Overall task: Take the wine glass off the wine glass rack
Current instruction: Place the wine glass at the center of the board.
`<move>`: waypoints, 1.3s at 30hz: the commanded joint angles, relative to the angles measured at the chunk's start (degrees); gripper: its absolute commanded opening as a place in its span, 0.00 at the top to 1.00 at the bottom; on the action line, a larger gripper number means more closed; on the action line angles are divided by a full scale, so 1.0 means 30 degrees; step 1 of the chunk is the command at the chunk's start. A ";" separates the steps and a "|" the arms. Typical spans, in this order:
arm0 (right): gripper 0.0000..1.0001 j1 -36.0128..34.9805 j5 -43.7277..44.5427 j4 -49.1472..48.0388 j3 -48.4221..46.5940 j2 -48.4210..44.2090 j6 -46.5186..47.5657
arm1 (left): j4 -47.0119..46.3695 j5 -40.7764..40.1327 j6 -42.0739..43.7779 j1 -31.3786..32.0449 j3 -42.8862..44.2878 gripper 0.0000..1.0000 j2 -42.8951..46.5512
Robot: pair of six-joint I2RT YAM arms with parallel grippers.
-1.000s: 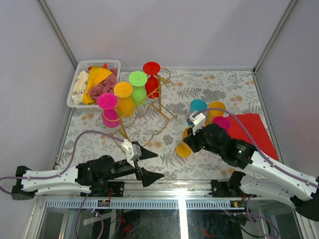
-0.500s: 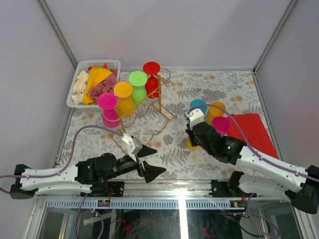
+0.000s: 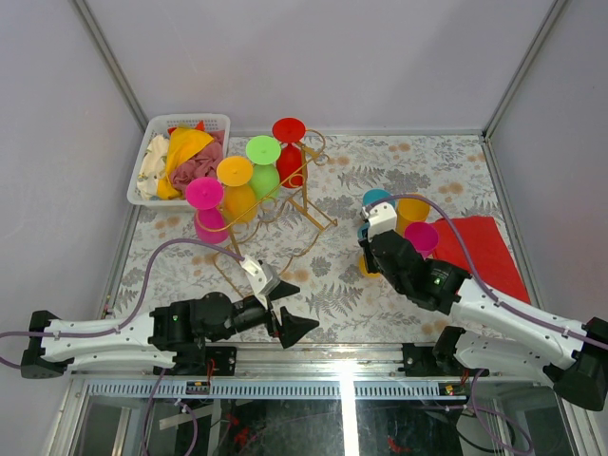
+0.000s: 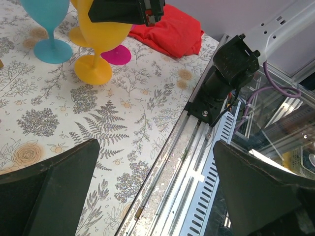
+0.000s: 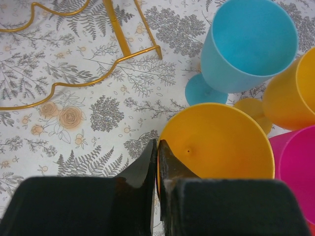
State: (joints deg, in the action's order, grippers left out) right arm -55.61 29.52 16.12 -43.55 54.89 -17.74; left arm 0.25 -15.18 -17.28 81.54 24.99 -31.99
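Our right gripper [image 5: 156,162] is pinched shut on the rim of an orange wine glass [image 5: 216,147], one finger inside the bowl and one outside. The glass hangs straight below the fingers with its stem upright. In the left wrist view its foot seems to rest on the table [image 3: 332,275], so we judge this one clear of the wine glass rack [image 3: 318,217] and ready to be let go.

Close around the held glass stand a blue glass [image 5: 248,44] just ahead, a second orange glass [image 5: 290,93] to the right and a pink glass [image 5: 295,162] almost touching it. Any release should therefore go straight up. A red cloth [image 3: 484,252] lies further right.

Our left gripper [image 3: 306,304] is spread wide and holds nothing. The rack lies ahead of it and slightly left, nearer to this arm than to the right one. Four glasses hang on the rack with their feet up: a magenta glass [image 3: 205,195] nearest, then yellow [image 3: 235,172], green [image 3: 263,150] and red [image 3: 289,130]. The rack's scrolled wire ends lie between the left gripper and those glasses. Beyond them sits a white basket [image 3: 142,180].
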 commanded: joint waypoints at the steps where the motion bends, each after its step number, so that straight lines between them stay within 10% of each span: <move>1: 1.00 0.0769 0.0444 -0.0931 0.0097 0.0120 -0.0599 | -0.0649 -0.0361 -0.0137 -0.0132 0.0627 0.00 0.0025; 39: 0.96 0.1911 -0.0205 -0.1302 0.0602 0.0616 -0.1088 | -0.0714 -0.0389 -0.0481 -0.0113 0.0458 0.00 0.0178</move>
State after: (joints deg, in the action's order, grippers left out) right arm -50.46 27.81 12.95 -40.21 56.75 -19.97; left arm 0.08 -15.49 -18.24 81.54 24.99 -31.97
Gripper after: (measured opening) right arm 0.036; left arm 0.996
